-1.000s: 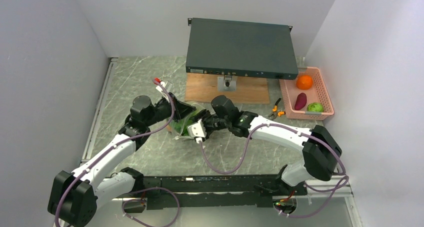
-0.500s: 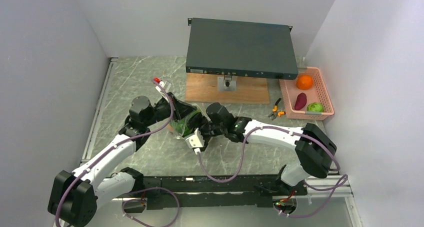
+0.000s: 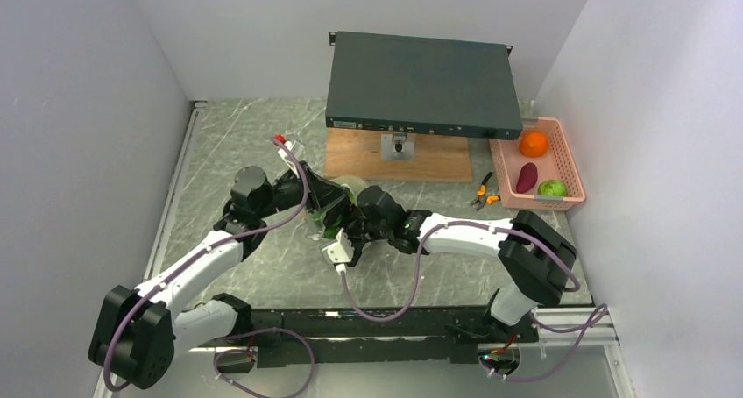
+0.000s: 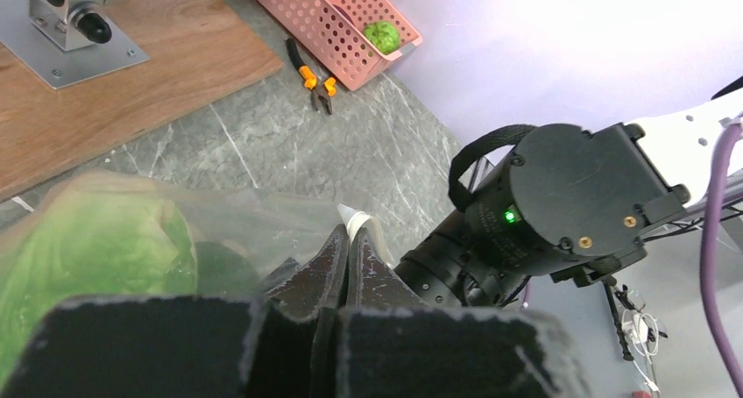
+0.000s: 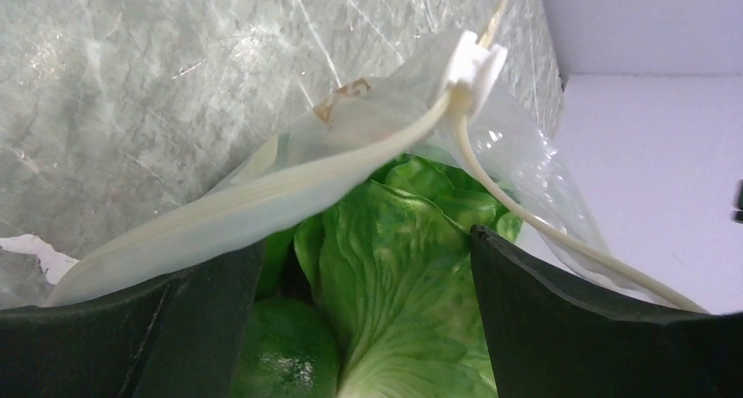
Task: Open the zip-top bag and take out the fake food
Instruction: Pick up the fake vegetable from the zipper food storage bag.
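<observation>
bag mouth held open, right gripper spread over the food still inside

the table carries all the work. the dark equipment case and the pink basket lie well beyond both grippers, off to the right gripper's side. the basket holds an orange ball, a purple piece and a green ball, so part of the fake food is judged to be out already.

the zip-top bag lies directly ahead of the right gripper, its mouth facing the fingers. the left gripper is fully closed and pinches a white strip of the bag's rim between its tips. this is judged to anchor the floppy plastic and keep one lip lifted, so that the mouth gapes toward the other arm. the right gripper is spread wide and has hold of nothing. one finger sits under the raised lip and the other at the opposite side of the opening.

the lettuce fills the mouth between the right fingers. a round green piece sits lower, just beside the finger under the lip. the white slider rests at the far end of the track, beyond the fingertips, which fits a bag already unzipped.

judgement: the step in hand is the reach for the lettuce. closing here risks catching the film along with the leaf.
</observation>
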